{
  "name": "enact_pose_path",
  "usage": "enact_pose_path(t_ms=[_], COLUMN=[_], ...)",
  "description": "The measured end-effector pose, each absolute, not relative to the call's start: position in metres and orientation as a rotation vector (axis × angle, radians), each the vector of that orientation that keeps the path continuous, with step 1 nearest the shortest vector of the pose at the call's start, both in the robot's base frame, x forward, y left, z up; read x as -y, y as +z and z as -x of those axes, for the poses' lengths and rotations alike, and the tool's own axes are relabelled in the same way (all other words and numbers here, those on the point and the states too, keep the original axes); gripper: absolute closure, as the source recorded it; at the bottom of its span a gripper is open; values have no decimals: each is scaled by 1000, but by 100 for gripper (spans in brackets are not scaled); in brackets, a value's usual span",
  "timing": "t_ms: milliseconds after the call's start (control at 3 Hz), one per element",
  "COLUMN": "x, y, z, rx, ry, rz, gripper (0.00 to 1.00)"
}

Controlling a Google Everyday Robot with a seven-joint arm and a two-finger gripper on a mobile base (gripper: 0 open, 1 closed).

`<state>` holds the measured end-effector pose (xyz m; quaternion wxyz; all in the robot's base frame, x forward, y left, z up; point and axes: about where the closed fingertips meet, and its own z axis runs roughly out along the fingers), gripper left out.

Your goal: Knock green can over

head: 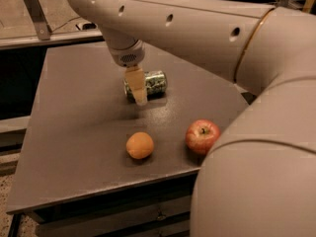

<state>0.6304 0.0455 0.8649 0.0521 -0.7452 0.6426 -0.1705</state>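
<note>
The can (154, 82) lies on its side toward the back middle of the counter (74, 132). The claw (139, 99) hangs from above at the can's left end, partly in front of it. The orange (139, 145) sits nearer the front edge, below the claw. The apple (202, 135) sits right of the orange, apart from it, near the counter's right edge.

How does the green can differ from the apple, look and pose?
Shape: the green can is a cylinder; the apple is round.
Colour: the can is mottled green, the apple red.
Pose: the can lies on its side, the apple sits stem up.
Place: the pincer hangs right in front of the can; the apple sits near the front edge, apart from it.
Both rest on the grey table.
</note>
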Motion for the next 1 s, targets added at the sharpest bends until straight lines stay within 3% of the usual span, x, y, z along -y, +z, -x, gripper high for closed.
enact_pose_path(t_ms=[667, 1000], x=[22, 21], y=[921, 923], z=[-614, -602], rx=[-1864, -1853], ry=[-260, -150], rz=[2067, 2049], gripper=[0, 0])
